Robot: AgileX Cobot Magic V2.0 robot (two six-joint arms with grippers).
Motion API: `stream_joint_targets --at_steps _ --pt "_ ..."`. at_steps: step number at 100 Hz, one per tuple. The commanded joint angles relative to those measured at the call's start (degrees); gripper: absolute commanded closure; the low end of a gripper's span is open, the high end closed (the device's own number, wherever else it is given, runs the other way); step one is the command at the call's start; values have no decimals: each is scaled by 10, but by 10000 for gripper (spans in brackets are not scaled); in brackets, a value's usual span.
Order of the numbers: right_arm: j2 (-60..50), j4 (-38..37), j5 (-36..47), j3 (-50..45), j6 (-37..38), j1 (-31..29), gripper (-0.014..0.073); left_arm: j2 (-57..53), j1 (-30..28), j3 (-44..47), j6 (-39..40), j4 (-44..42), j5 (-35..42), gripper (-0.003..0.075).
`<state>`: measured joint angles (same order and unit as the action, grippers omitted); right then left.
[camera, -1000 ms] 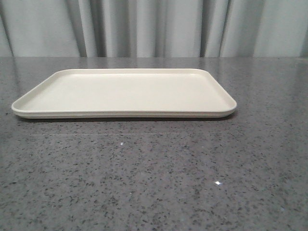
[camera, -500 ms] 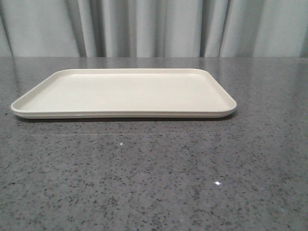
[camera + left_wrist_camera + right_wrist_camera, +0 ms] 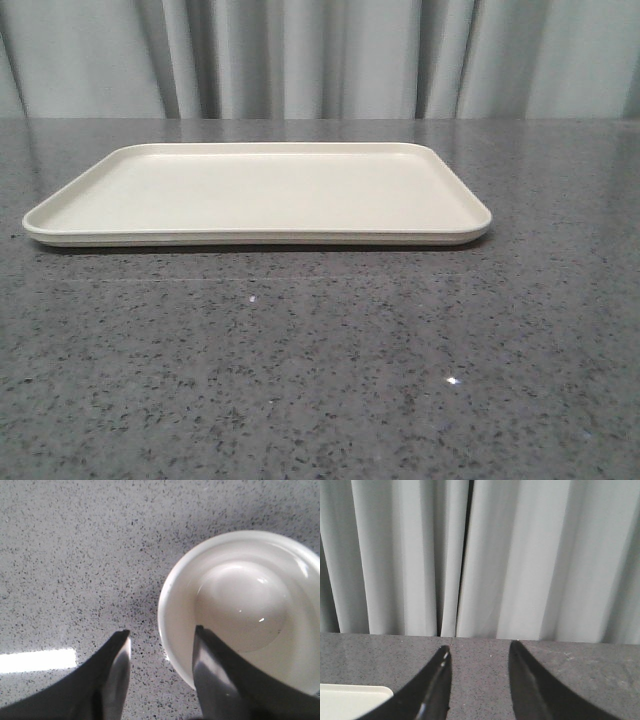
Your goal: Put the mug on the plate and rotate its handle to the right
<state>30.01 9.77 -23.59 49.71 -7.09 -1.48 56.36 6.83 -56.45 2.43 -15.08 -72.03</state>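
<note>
So the thing that mattered here: the mug [image 3: 240, 612] sat right under our left end effector [image 3: 162, 645], seen straight down its mouth, upright on the desk [image 3: 75, 555]. One finger [image 3: 210, 670] looked to be over or inside the rim and the other was outside over bare desk, so the wall was roughly between them. The jaws were spread apart and gripping nothing yet. We couldn't see the handle from up there, so no idea which way it pointed.

Our right end effector [image 3: 477, 652] was also parted and empty, held up facing the curtain [image 3: 480, 555], so the left arm was clearly the nearer one.

The mug was empty. The plate [image 3: 60, 222] was empty too in the front view, and the mug was out of that shot.
</note>
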Motion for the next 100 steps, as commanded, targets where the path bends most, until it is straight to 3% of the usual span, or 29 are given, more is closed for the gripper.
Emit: stream_joint_targets --at_steps 1,83,92,100 --pt "6 -1 36 19 -2 -3 293 8 4 -10 6 -13 0 415" --pt "6 -1 31 19 -2 -3 293 78 4 -10 6 -18 38 421" --pt "6 -1 31 19 -2 -3 293 78 4 -10 6 -19 42 484" --pt "6 -1 29 19 -2 -3 293 78 4 -10 6 -18 47 624"
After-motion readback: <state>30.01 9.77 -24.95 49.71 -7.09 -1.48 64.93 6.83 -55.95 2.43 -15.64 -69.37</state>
